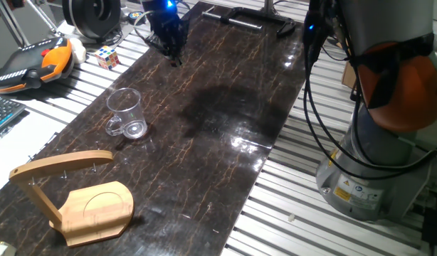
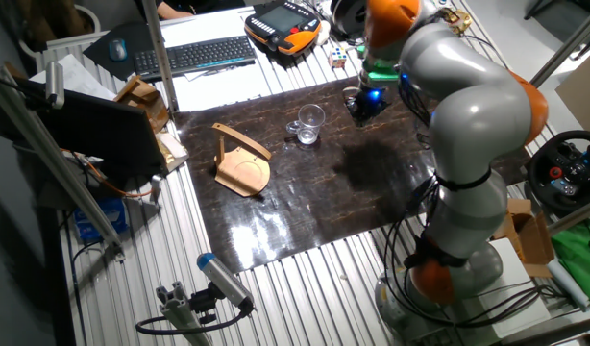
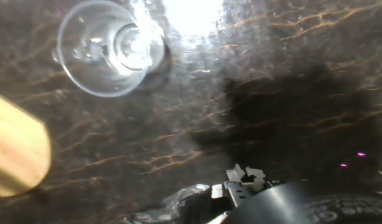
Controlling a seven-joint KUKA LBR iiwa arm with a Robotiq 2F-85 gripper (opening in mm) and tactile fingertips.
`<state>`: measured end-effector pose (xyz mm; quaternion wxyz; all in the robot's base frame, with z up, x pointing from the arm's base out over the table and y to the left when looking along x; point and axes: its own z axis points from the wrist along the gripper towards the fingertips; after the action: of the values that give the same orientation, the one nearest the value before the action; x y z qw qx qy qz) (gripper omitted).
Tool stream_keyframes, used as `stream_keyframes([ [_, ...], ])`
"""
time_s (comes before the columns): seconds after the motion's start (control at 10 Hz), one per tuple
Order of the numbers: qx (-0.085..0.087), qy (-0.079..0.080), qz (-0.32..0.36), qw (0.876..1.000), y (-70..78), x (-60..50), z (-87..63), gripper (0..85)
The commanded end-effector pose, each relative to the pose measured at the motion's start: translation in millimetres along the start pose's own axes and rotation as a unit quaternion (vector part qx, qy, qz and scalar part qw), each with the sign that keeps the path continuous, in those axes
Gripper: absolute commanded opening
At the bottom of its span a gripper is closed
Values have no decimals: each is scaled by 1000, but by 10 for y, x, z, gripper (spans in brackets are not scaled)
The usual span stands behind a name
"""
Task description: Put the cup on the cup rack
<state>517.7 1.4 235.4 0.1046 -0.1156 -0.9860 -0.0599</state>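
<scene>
The arm rises from its base beside the dark marble-patterned table, bends over at the elbow and reaches across the tabletop, so that the wrist points downward above the far end of the slab. The gripper hangs there above the surface, well apart from the cup, with a blue light glowing on the wrist above it. In both fixed views the fingers are a dark cluster, too small and shadowed to separate, and the hand view shows only part of the hand's body at the bottom edge, so I cannot tell how far the fingers are spread. They grasp nothing that can be seen, and nothing touches them.

The cup stands upright on the table, its mouth open upward; in the hand view it appears from above, clear rim and thick base catching the glare. Its looped handle points toward the cup rack. The cup rack stands near the cup, on the side away from the gripper, its flat grooved base on the table and its curved top arm reaching out over the slab, apart from the cup
</scene>
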Motion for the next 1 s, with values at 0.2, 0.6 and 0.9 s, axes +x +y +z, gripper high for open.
stream_keyframes([
  [0.2, 3, -22, 3, 1000, 75, -209, 82, 137],
  [0.6, 0, -41, -14, 999, 105, -307, 237, 10],
  [0.9, -9, -37, -38, 999, 105, -307, 237, 10],
])
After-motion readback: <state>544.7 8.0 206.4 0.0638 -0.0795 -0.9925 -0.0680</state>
